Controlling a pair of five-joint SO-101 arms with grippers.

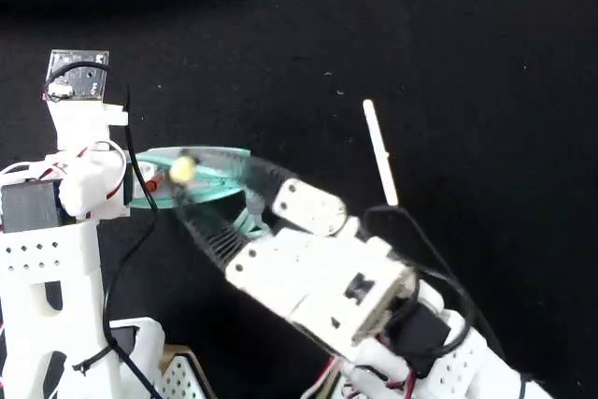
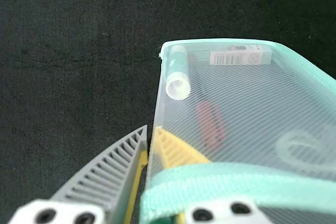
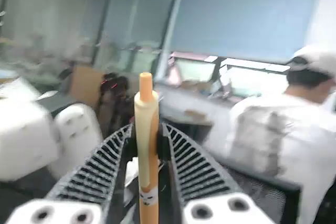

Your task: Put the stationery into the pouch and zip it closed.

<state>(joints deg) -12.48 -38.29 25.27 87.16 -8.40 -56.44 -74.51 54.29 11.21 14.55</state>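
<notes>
Pouch (image 1: 224, 173) of clear mesh with teal trim sat near the left edge of the bench (image 1: 467, 63), about midway between its far and near edges. Its long axis ran roughly parallel to the far edge. The left claw (image 2: 151, 132) was closed on one end of it, with a grey finger (image 2: 113, 174) outside the wall and a yellow one (image 2: 176, 153) showing through the mesh from inside. Whether the pouch touched the bench could not be told.

Inside it lay a pale green tube (image 2: 177, 74), its white round end turned toward the left wrist camera. Beside the tube was a red item (image 2: 211, 124), too blurred to name.

The right claw (image 3: 147, 129) gripped an orange-yellow pen (image 3: 146, 108) between its ribbed fingers. The pen stood upright, crosswise to the fingers, and stuck out above their tips. From above, its yellow end (image 1: 182, 170) pointed up at the high camera and sat over the pouch. Whether it had entered the opening could not be told.

A slim white stick (image 1: 381, 151) lay on the right half of the bench, well apart from the pouch. Its long axis ran from the far edge toward the near one, slightly slanted.
</notes>
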